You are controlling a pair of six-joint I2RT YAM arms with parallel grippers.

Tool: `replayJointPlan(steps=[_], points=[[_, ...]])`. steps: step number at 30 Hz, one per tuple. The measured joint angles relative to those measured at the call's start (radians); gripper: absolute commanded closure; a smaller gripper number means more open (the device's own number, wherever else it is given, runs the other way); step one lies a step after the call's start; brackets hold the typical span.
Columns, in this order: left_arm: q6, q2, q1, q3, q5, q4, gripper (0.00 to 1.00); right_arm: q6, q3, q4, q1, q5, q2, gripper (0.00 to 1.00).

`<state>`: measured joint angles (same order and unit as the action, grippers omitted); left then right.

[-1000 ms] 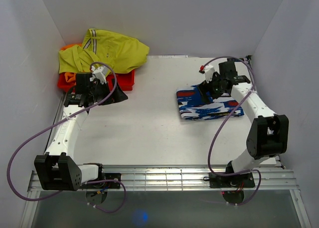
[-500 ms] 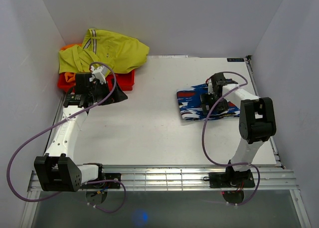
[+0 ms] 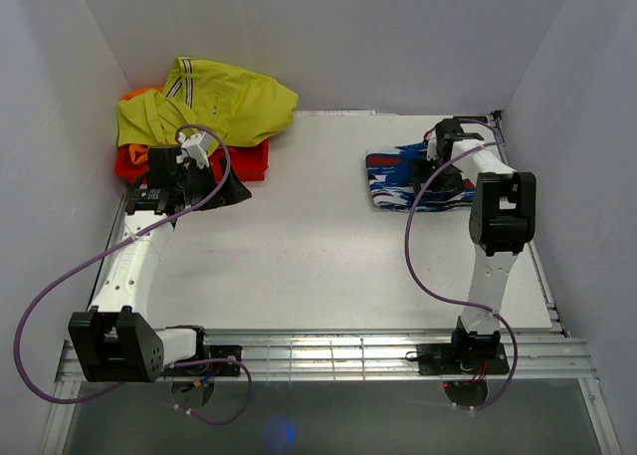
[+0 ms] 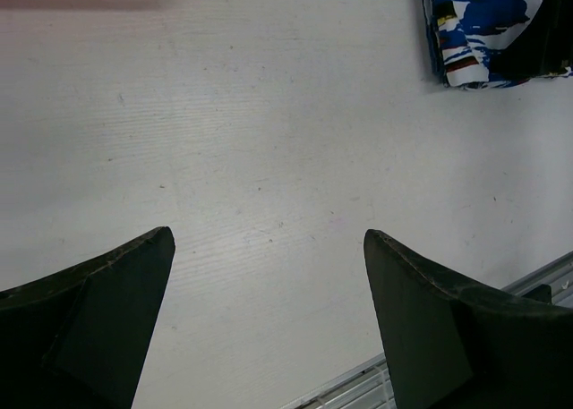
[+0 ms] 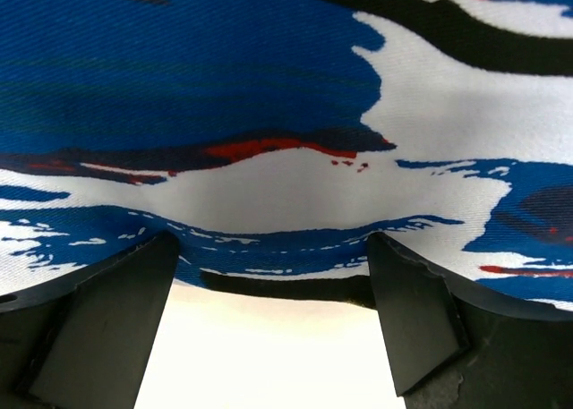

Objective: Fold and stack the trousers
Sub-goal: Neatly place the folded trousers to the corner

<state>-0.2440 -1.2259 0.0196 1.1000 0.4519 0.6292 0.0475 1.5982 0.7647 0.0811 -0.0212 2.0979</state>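
Observation:
The folded trousers (image 3: 398,176), royal blue with white, red and black blotches, lie at the far right of the table. My right gripper (image 3: 436,172) is low at their near edge. In the right wrist view the trousers (image 5: 269,114) fill the frame, and the right gripper (image 5: 273,241) is open with both fingertips against their near folded edge, which bows slightly between them. My left gripper (image 3: 221,188) is open and empty at the far left. In the left wrist view the left gripper (image 4: 269,239) hangs over bare table, with the trousers (image 4: 474,24) at the upper right.
A yellow-green garment with dark stripes (image 3: 214,102) lies over an orange garment (image 3: 134,161) in the far left corner, just behind my left gripper. White walls close in the table on three sides. A metal rail (image 3: 328,350) runs along the near edge.
The trousers have slid toward the far right corner with my right gripper against them. The right arm has come down. The left arm has not moved.

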Motion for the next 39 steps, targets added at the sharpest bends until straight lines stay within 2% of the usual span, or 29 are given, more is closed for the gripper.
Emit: replayJointPlan(steps=[3,4,5,13,16,28,33,39], points=[[0.003,0.0,-0.005,0.0,-0.001,0.0,0.02,0.054,0.064,-0.042,-0.045,0.023,0.044,0.07],[0.003,0.0,-0.005,0.0,-0.001,0.0,0.02,0.074,0.087,-0.058,-0.061,0.033,0.06,0.02],[0.004,0.0,-0.005,0.0,-0.001,0.0,0.02,0.092,0.104,-0.072,-0.075,0.042,0.072,0.02],[0.005,-0.014,-0.008,-0.001,-0.006,0.0,0.02,0.151,0.258,-0.145,-0.143,0.066,0.179,0.03],[0.006,-0.015,-0.011,-0.01,-0.008,0.0,0.02,0.151,0.328,-0.155,-0.154,0.066,0.224,0.0],[0.019,-0.015,-0.037,-0.015,-0.018,0.024,0.02,0.167,0.529,-0.185,-0.169,0.063,0.349,0.03],[0.02,-0.015,-0.057,-0.015,-0.019,0.026,0.02,0.167,0.554,-0.186,-0.169,0.058,0.364,0.1],[0.036,-0.014,-0.064,-0.015,-0.013,0.027,0.02,0.169,0.52,-0.201,-0.166,0.055,0.336,0.1]])
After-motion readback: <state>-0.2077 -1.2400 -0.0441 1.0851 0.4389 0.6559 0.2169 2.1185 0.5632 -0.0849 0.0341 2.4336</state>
